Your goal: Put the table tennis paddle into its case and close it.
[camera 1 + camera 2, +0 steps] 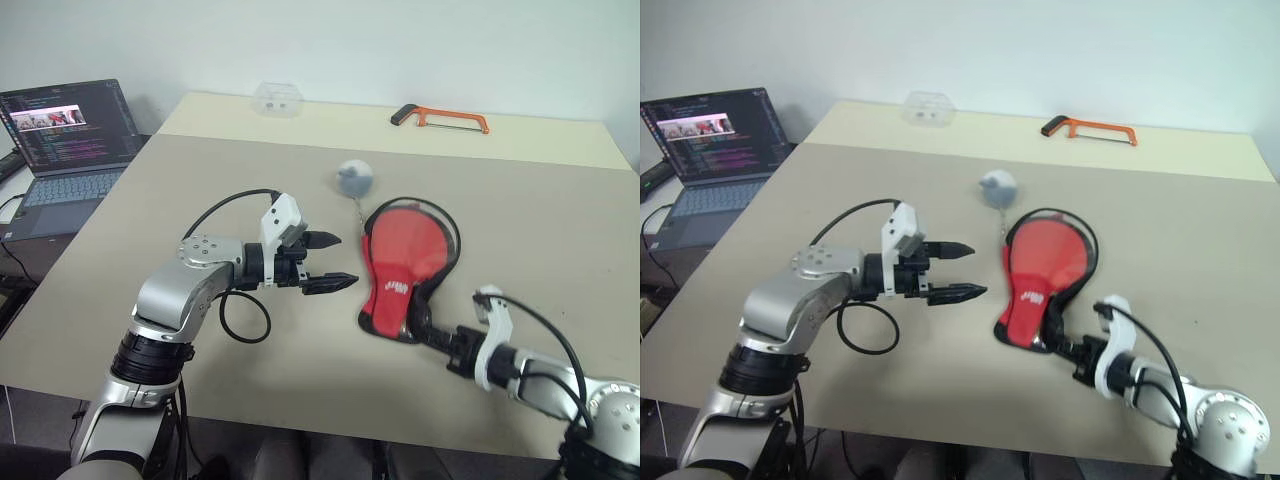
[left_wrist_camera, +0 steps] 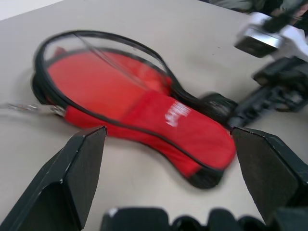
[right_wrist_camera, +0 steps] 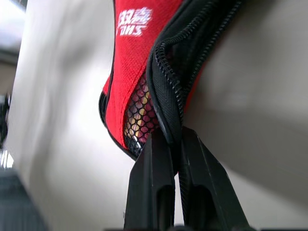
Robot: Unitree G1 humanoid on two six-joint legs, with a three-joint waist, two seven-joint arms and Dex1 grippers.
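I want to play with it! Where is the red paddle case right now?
The case lies on the table toward the robot's right, between both grippers; the right gripper pinches its black zipper edge, and a small grey ball sits just behind it.

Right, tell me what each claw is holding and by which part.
The right claw is shut on the case, pinching its black zipper edge at the narrow handle end. The left claw is open beside the case, holding nothing.

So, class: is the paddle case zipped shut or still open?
Open: the case has its round end gaping, the black zip edge lifted off the red inside.
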